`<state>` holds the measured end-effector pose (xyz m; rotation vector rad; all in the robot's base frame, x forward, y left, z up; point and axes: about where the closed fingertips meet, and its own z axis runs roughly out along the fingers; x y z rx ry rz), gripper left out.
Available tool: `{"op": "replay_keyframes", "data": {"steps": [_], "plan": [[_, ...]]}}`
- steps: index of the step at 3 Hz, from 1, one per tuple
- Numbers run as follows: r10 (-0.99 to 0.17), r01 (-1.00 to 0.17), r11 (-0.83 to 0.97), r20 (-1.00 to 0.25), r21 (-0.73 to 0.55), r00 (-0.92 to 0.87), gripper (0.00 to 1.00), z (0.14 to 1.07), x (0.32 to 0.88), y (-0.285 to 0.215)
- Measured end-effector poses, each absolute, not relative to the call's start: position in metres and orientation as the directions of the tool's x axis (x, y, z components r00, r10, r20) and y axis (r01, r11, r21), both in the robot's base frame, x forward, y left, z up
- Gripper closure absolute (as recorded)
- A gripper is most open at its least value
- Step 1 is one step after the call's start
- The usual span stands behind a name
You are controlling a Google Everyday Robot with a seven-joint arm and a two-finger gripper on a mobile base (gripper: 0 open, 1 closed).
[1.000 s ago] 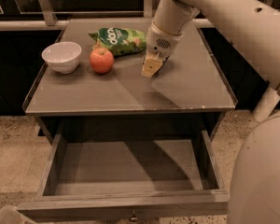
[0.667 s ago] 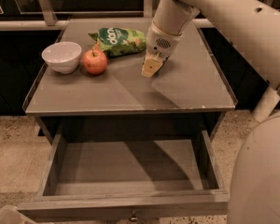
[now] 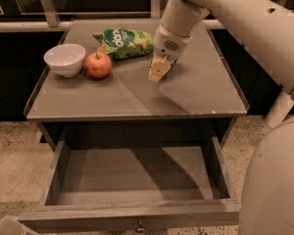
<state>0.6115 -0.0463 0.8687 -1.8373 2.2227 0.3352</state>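
My gripper hangs over the middle of the grey tabletop, its tan fingertips spread apart and holding nothing. Its tips point down close to the surface. To its left lies a red apple, a hand's width away, resting beside a white bowl. A green snack bag lies flat behind the apple, just left of the gripper's wrist. The arm comes in from the upper right.
Below the tabletop a drawer stands pulled out, with nothing in it. A raised lip runs along the table's edges. The robot's pale body fills the lower right. Speckled floor lies on both sides.
The apple has rolled a little to the left, ending close to the bowl. The gripper and arm have stayed where they were.
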Motion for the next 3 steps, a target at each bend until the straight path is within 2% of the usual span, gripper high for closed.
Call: {"op": "replay_keyframes", "data": {"steps": [1,2,3], "plan": [[-0.928,-0.983,0.184,-0.325,0.025,-0.182,0.16,0.8687,0.6115,-0.0463],[-0.928,-0.983,0.184,-0.325,0.025,-0.182,0.0,0.8687,0.6115,-0.0463],[-0.928,-0.983,0.184,-0.325,0.025,-0.182,0.0,0.8687,0.6115,-0.0463]]}}
